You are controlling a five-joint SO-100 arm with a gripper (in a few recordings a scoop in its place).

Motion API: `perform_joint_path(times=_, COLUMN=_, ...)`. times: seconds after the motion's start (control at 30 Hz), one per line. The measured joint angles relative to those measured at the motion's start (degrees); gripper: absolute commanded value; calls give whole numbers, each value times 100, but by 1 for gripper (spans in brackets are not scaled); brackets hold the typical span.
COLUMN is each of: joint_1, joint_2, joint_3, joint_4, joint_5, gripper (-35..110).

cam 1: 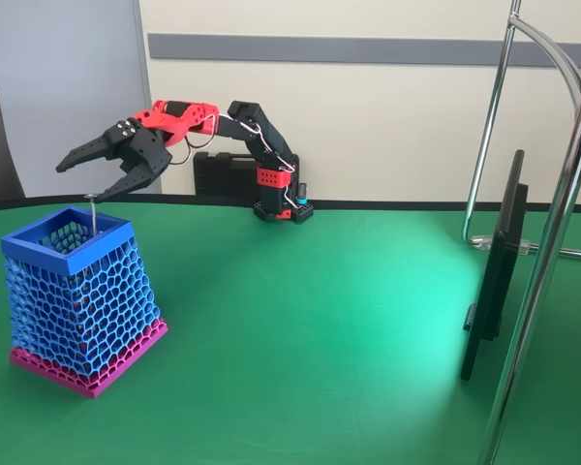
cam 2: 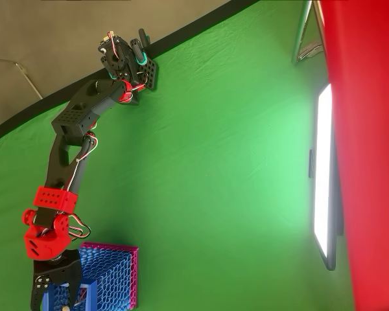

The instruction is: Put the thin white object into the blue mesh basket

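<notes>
The thin white object (cam 1: pixel 93 214) shows in the fixed view as a slim upright sliver with a small knob at its top, poking out of the mouth of the blue mesh basket (cam 1: pixel 66 254), its lower end below the rim line. Its knob seems to touch the lower fingertip, but the jaws are open, so it looks released or dropping rather than held; whether its foot rests on the mesh floor or leans on a wall cannot be told. In the overhead view a small pale dot at the bottom edge may be its knob, too small to be sure.

By its looks it is very light, stiff enough to stand on end, and smooth, so it would roll or flick away under a careless pinch. The shaft just under the knob seems the sound place to take hold, the knob acting as a stop against slipping; a gentle squeeze should do, since so thin a strand could bend or snap.

The gripper (cam 1: pixel 89 178) hangs above the basket with its black jaws spread wide and empty, pointing toward 8 o'clock in the fixed view. In the overhead view the gripper (cam 2: pixel 52 297) overlaps the basket (cam 2: pixel 110 275) at about 9 o'clock of its mouth.

The basket sits on the green desk (cam 1: pixel 310 320), its magenta base (cam 1: pixel 116 368) tilted a little, the arm's mount away toward 2 o'clock
</notes>
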Motion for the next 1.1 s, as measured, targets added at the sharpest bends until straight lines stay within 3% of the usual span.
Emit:
perform_joint_path(times=0.63, joint_1=-756, joint_2=457, joint_3=-1283, joint_4=2848, joint_5=-114, gripper=36)
perform_joint_path(times=0.83, joint_1=-1187, joint_2=1090, joint_3=-413, joint_4=2979, joint_5=-281, gripper=36)
perform_joint_path(times=1.1, joint_1=-1951, joint_2=2584, joint_3=2057, joint_4=2883, joint_5=-747, gripper=33)
